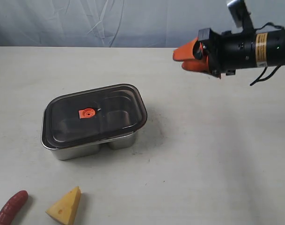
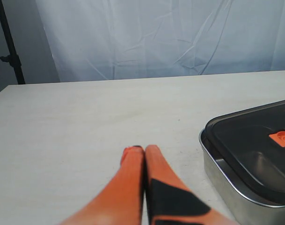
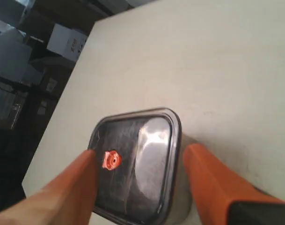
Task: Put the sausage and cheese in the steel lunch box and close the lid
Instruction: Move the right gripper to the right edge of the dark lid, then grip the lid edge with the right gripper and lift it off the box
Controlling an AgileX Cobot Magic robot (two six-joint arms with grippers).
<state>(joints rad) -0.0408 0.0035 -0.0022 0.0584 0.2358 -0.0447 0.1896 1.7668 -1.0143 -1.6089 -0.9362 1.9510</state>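
The steel lunch box [image 1: 93, 146] stands left of the table's middle, with the dark translucent lid [image 1: 109, 105] and its orange valve tab [image 1: 87, 113] lying on top. The sausage [image 1: 12, 206] and the cheese wedge [image 1: 66, 206] lie on the table near the front left, outside the box. My right gripper [image 1: 184, 59] hangs open high at the back right, well away from the box; its wrist view looks down on the lid [image 3: 142, 164] between the spread fingers. My left gripper [image 2: 140, 151] is shut on nothing, high over the table beside the box [image 2: 231, 183].
The tabletop [image 1: 217, 154] is pale, with a wrinkled light backdrop [image 1: 109, 21] behind it. Boxes and dark clutter [image 3: 34, 51] lie beyond the table edge in the right wrist view. A black stand pole [image 2: 9, 44] rises at the table's far corner.
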